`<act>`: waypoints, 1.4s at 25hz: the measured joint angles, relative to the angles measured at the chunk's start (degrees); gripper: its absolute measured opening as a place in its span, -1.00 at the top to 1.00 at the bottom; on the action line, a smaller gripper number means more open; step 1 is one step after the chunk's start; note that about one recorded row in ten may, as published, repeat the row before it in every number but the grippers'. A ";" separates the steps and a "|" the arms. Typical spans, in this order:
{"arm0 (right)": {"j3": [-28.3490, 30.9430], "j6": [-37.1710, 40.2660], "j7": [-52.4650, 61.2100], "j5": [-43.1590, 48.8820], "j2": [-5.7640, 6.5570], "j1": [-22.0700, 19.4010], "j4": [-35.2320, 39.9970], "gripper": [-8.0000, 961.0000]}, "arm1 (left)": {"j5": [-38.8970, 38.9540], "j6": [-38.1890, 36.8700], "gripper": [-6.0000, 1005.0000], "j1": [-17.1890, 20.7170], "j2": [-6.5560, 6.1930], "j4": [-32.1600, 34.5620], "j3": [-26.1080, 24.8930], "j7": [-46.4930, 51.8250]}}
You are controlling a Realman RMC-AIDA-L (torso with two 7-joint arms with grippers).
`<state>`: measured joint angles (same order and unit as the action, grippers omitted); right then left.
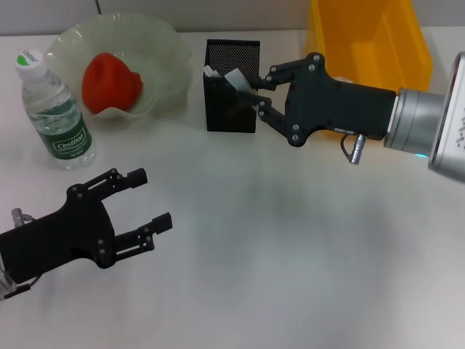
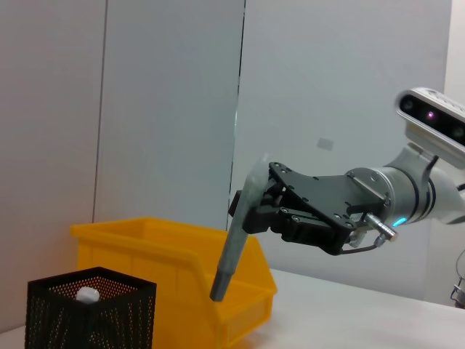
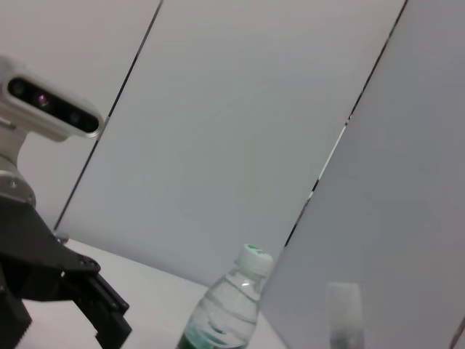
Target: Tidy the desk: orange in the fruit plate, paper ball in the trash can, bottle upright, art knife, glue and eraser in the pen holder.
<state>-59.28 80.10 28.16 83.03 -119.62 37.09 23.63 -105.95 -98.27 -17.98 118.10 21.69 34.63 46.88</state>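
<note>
Pale grey wall panels stand behind a white desk [image 1: 290,276] seen from the robot's head.

From the right edge of the head view, the right arm reaches leftward across the desk's far half, held roughly level. Its right gripper [image 1: 256,93] is closed on a slim grey art knife [image 1: 238,80], which points steeply down toward the open top of the black mesh pen holder [image 1: 231,102]. In the left wrist view the same knife [image 2: 238,233] hangs tilted from the gripper [image 2: 254,207], its lower tip in the air above the desk, beside the pen holder [image 2: 91,309] and in front of the yellow bin [image 2: 174,276]. A small white object [image 2: 87,294] lies inside the holder.

Just behind the right gripper stands the yellow bin [image 1: 370,40], at the desk's far right.

Left of the pen holder sits a pale, wavy-edged fruit plate [image 1: 156,54] with a red-orange fruit [image 1: 110,82] inside. Farther left, a clear water bottle [image 1: 54,113] with a white cap and green label stands upright.

At the near left, well apart from all of these, the left gripper [image 1: 149,200] hovers low over bare desk, its two fingers spread and holding nothing.
</note>
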 joint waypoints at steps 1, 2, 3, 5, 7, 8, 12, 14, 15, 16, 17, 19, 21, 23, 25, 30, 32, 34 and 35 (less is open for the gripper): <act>-0.14 -0.04 -1.66 -0.64 -0.01 -0.06 -0.36 0.71 | 0.01 0.00 -0.60 -0.13 -0.03 0.09 -0.01 0.38; -0.25 -0.14 -3.60 -1.34 -0.04 -0.12 -0.77 0.71 | 0.02 0.00 -0.59 -0.21 -0.03 0.13 -0.01 0.52; -0.30 -0.27 -5.39 -1.95 -0.05 -0.12 -1.21 0.71 | 0.02 0.00 -0.59 -0.21 -0.03 0.13 -0.01 0.52; -0.31 -0.33 -8.40 -2.62 -0.12 -0.10 -1.89 0.71 | 0.02 0.00 -0.59 -0.32 -0.03 0.19 0.00 0.78; -0.31 -0.37 -10.93 -3.10 -0.16 0.08 -2.36 0.71 | 0.05 0.05 -0.59 -0.72 -0.05 0.31 -0.01 1.75; -0.29 -0.37 -11.83 -3.17 -0.17 0.16 -2.49 0.71 | 0.06 0.27 -0.59 -1.06 -0.11 0.39 -0.01 2.99; -0.30 -0.39 -15.21 -4.82 -0.18 0.44 -3.07 0.71 | 0.06 0.32 -0.60 -1.38 -0.15 0.44 -0.01 3.48; -0.37 -0.64 -17.37 -7.20 -0.18 1.00 -4.37 0.71 | 0.05 0.33 -0.60 -1.51 -0.16 0.46 -0.01 3.48; -0.37 -0.64 -17.37 -7.20 -0.18 1.00 -4.37 0.71 | 0.04 0.34 -0.60 -1.53 -0.16 0.46 -0.01 3.48; -0.38 -0.89 -17.74 -7.98 -0.18 1.39 -4.83 0.71 | 0.00 0.34 -0.60 -1.56 -0.16 0.46 -0.01 3.48; -0.40 -1.37 -17.94 -8.77 -0.19 1.88 -5.41 0.71 | -0.05 0.35 -0.60 -1.57 -0.16 0.46 -0.01 3.48; -0.45 -2.48 -18.03 -10.12 -0.25 3.21 -6.95 0.71 | -0.09 0.35 -0.60 -1.57 -0.16 0.46 -0.01 3.49; -0.45 -2.77 -18.05 -10.46 -0.25 3.80 -7.59 0.71 | -0.10 0.32 -0.60 -1.57 -0.16 0.47 -0.01 3.49; -0.26 -3.06 -18.05 -10.62 -0.26 4.73 -8.61 0.71 | -0.11 0.27 -0.60 -1.64 -0.16 0.47 0.00 3.49; -0.01 -3.30 -18.05 -10.65 -0.26 5.55 -9.55 0.71 | -0.12 0.22 -0.60 -1.73 -0.16 0.46 0.04 3.49; -0.24 -5.97 -16.69 -12.81 -0.27 8.47 -12.53 0.71 | -0.15 0.14 -0.60 -1.83 -0.13 0.46 0.05 3.49; -0.42 -7.85 -15.61 -14.32 -0.27 9.76 -13.83 0.71 | -0.18 0.17 -0.60 -1.84 -0.08 0.31 0.00 3.46; -0.44 -9.97 -12.91 -15.03 -0.27 10.79 -14.35 0.71 | -0.19 0.15 -0.60 -1.84 -0.08 0.15 -0.01 3.35; -0.43 -10.64 -12.07 -15.07 -0.27 11.03 -14.36 0.71 | -0.23 0.15 -0.60 -1.82 -0.03 0.05 -0.01 3.09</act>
<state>-59.71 69.46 16.08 67.96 -119.89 48.12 9.27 -106.19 -98.12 -19.80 118.07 21.73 34.63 49.97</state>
